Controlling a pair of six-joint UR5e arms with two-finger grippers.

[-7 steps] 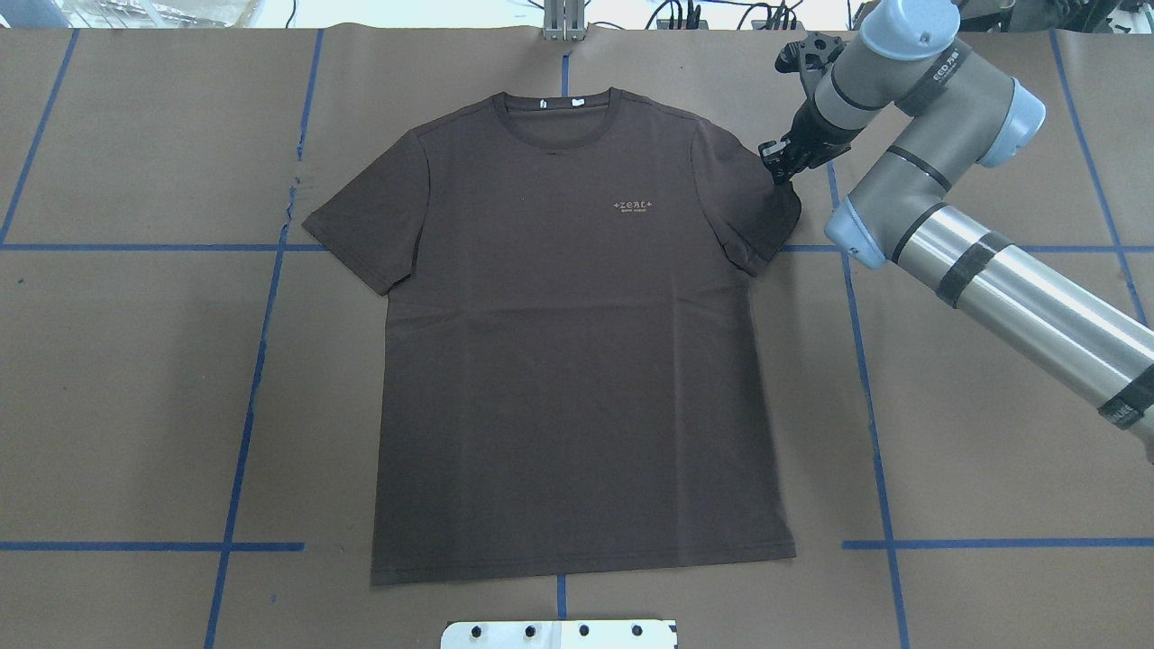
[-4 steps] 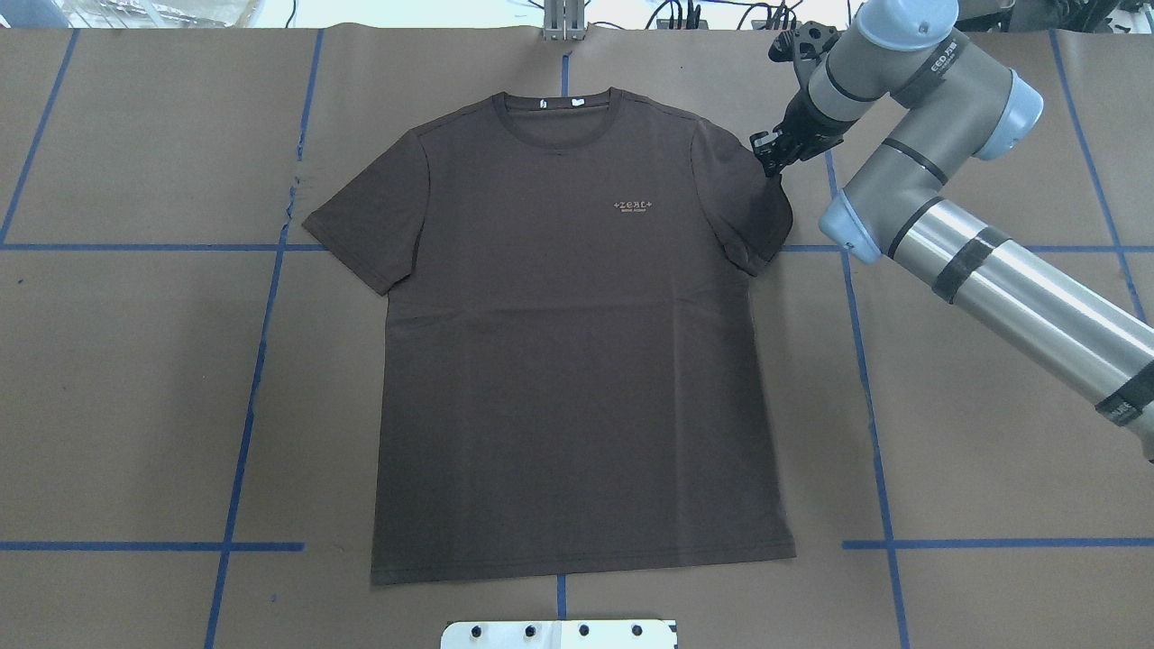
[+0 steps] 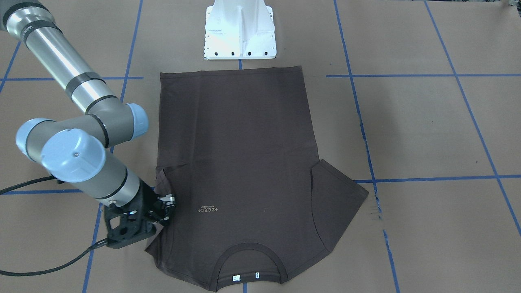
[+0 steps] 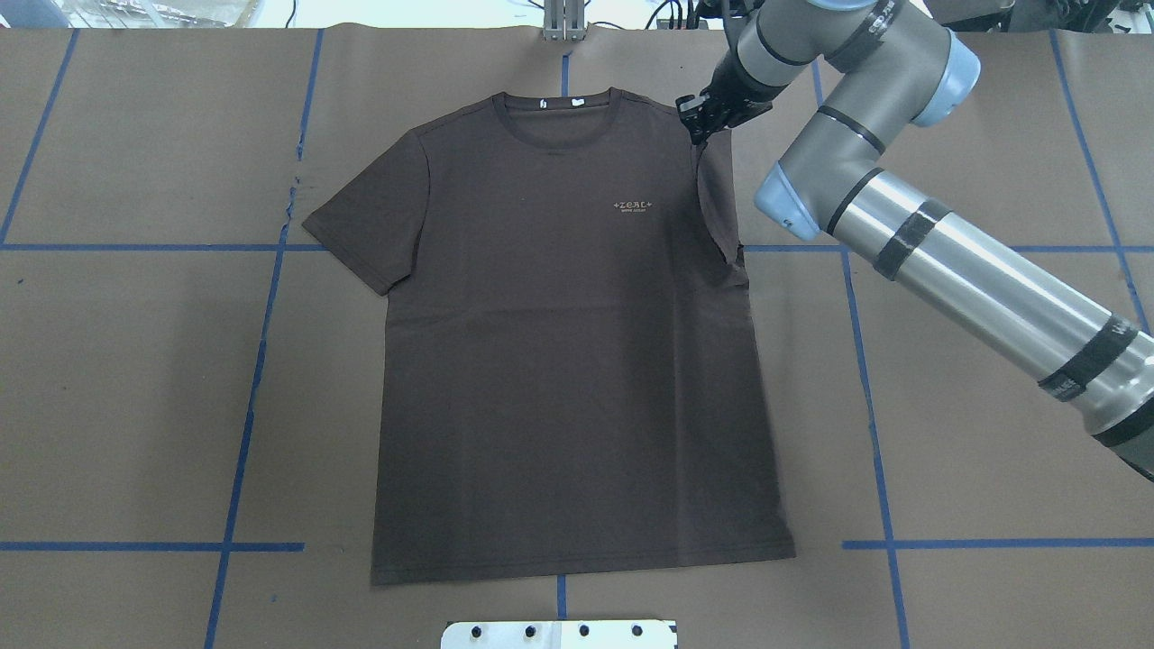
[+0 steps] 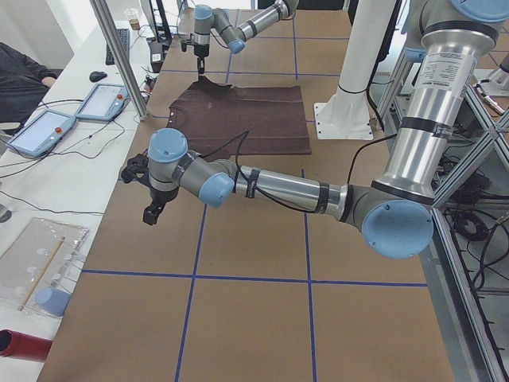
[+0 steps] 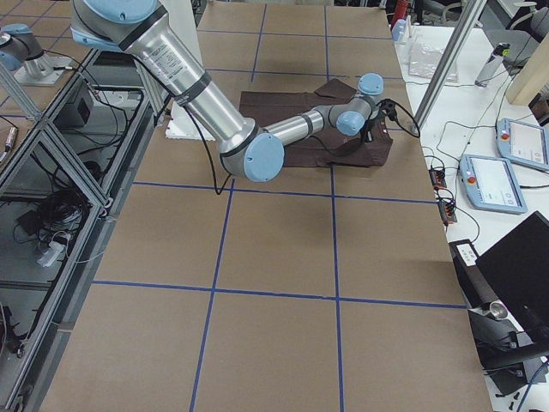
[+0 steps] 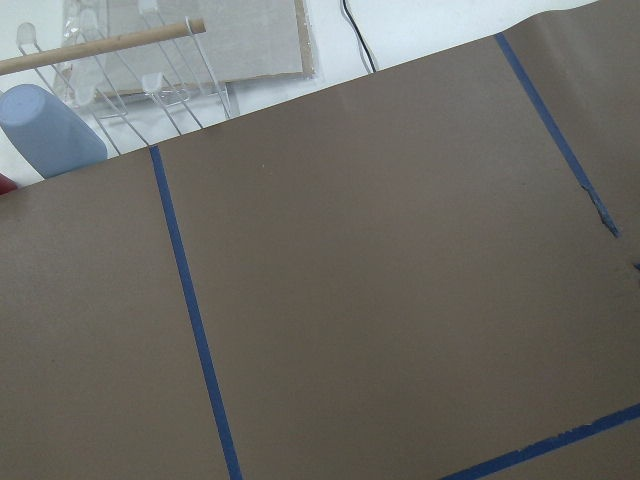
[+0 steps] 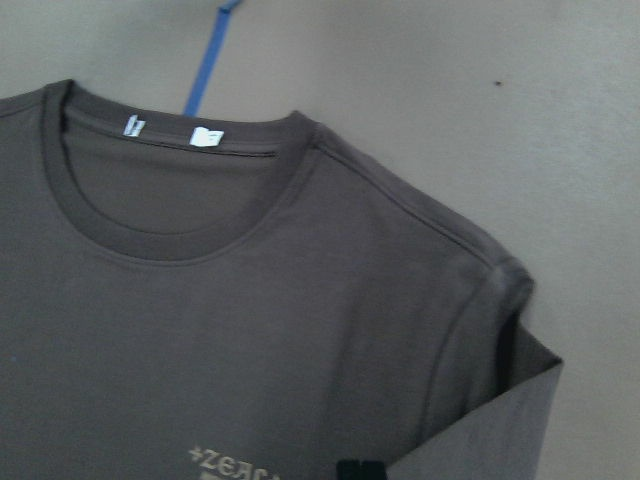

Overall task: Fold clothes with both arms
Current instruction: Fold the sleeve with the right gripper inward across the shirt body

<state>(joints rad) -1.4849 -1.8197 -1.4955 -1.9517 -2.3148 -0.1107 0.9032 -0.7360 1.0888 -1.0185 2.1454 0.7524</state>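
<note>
The dark brown T-shirt (image 4: 559, 361) lies flat, front up, at the centre of the paper-covered table (image 4: 135, 406). The right gripper (image 4: 703, 114) is clamped on the sleeve (image 4: 719, 194), which is folded in against the shoulder seam. The left gripper (image 5: 153, 208) hangs above bare table, well apart from the shirt; its finger state cannot be determined.

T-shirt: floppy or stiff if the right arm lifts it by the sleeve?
Probably floppy: the sleeve at the right gripper folds over and creases instead of holding shape. Likely light: the T-shirt lies thin and flat. One pinch would likely lift only that corner, the rest trailing.
</note>
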